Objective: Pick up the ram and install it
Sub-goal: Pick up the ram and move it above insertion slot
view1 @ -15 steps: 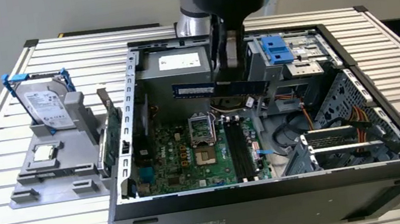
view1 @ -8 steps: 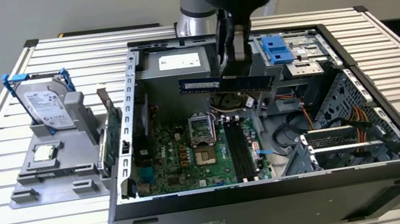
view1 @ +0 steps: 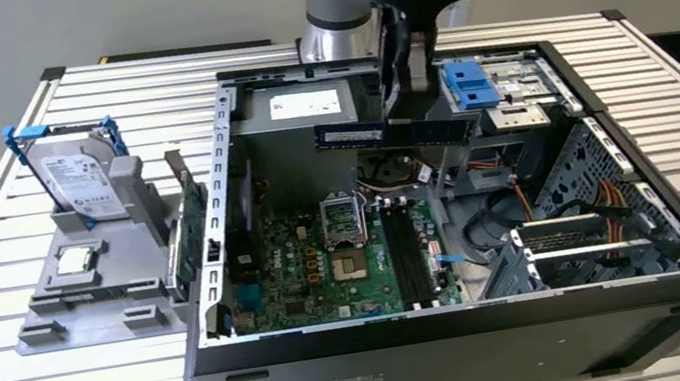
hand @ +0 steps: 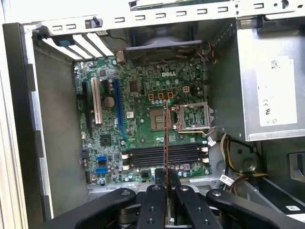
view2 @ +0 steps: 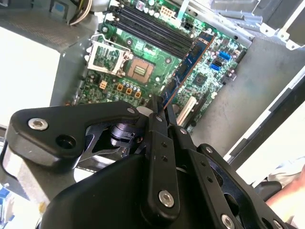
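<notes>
The ram [view1: 372, 134] is a long thin blue-green stick with black chips, held level in the air above the open computer case [view1: 210, 270]. My gripper [view1: 414, 119] is shut on it near its middle. In the second wrist view the ram [view2: 189, 60] juts out from between the gripper [view2: 159, 109] over the green motherboard [view2: 119, 81]. The first wrist view has the ram [hand: 166, 138] edge-on, running from the gripper [hand: 166, 175] across the black memory slots [hand: 143, 155]. Those slots [view1: 407, 259] lie well below the stick.
On the exterior view's left, a grey holder [view1: 57, 329] carries a hard drive [view1: 83, 183], a square silver processor chip [view1: 78, 258] and an upright green expansion card [view1: 192, 238]. Inside the case are the power supply [view1: 300, 105], a blue drive caddy [view1: 466, 86], the open processor socket [view1: 338, 213] and orange cables [view1: 613, 210].
</notes>
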### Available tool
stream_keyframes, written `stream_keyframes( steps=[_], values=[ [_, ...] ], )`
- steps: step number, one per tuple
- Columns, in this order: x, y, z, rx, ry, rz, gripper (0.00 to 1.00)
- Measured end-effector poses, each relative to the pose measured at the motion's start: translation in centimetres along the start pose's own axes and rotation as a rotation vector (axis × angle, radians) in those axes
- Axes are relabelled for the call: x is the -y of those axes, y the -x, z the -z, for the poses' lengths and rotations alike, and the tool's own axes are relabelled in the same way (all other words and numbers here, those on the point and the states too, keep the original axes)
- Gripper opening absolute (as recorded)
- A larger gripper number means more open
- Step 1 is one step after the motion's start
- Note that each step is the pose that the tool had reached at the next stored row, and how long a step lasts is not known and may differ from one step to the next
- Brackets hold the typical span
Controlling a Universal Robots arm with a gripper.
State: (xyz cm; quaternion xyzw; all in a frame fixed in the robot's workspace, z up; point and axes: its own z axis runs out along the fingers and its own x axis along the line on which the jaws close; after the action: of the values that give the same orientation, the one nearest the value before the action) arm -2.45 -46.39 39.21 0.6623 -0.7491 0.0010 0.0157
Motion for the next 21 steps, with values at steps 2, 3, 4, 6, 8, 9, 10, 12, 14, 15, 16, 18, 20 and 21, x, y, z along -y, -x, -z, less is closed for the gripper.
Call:
stream_keyframes(
  steps=[2,3,4,6,8,9,10,12,14,15,16,18,20,21],
  values=[
    [0.26,0.29,0.01,0.0,0.0,0.0,0.0],
    [0.38,0.43,0.02,-0.0001,0.0,0.0,0.0],
    [0.5,0.56,0.02,0.0,0.0,0.0,0.0],
    [0.7,0.82,0.03,0.0,0.0,-0.001,0.0],
    [0.93,1.02,0.04,-0.0001,0.0,-0.001,0.0],
    [1.06,1.05,0.04,0.0,0.0,0.0,0.0],
    [1.2,1.07,0.04,0.0,-0.0001,0.002,0.0],
    [1.42,1.14,0.05,-0.0001,-0.0001,0.006,0.0],
    [1.58,1.19,0.05,-0.0001,-0.0002,0.009,0.0],
    [1.64,1.22,0.05,-0.0002,-0.0002,0.01,0.0],
    [1.64,1.25,0.04,-0.0001,-0.0003,0.01,0.0],
    [1.64,1.27,0.04,-0.0004,-0.0006,0.011,0.0],
    [1.65,1.27,-0.03,-0.0005,-0.0006,0.011,0.0],
    [1.65,1.27,-0.03,-0.0005,-0.0006,0.011,0.0]
  ],
)
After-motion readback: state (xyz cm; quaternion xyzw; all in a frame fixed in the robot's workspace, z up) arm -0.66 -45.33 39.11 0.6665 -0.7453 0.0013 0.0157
